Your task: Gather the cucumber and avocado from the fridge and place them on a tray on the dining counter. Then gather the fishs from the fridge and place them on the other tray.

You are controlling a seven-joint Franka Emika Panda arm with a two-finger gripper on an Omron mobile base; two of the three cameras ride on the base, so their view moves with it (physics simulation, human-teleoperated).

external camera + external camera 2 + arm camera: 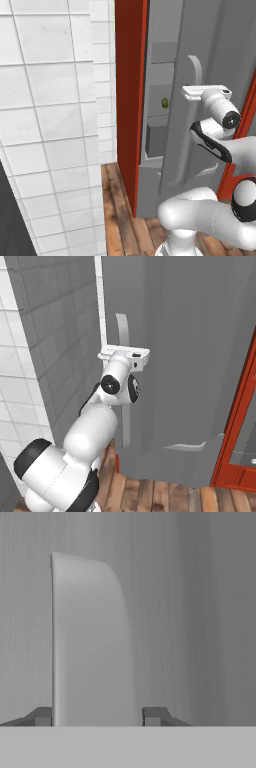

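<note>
We start with the tiled wall, which takes up the nine o'clock side of the left base view, white squares running from top to bottom. Next to it stands the fridge, its red side panel upright at twelve o'clock, and its grey door swung out across most of the right base view. The wooden floor runs below, at six o'clock. The arm rises from seven o'clock in the right base view and reaches forward to the door.

On the door we see the long pale handle, upright and slightly curved at its top. The pincer sits at the handle, one finger tip on each side of it (the hand view shows the bar standing between the two dark tips). The jaws are partly open; a thin gap shows at the right tip, and we cannot tell whether the tips press on the bar.

Through the gap between door and fridge body, at about one o'clock in the left base view, we make out a small green thing on an inner shelf; we cannot tell whether it is the avocado or the cucumber.
</note>
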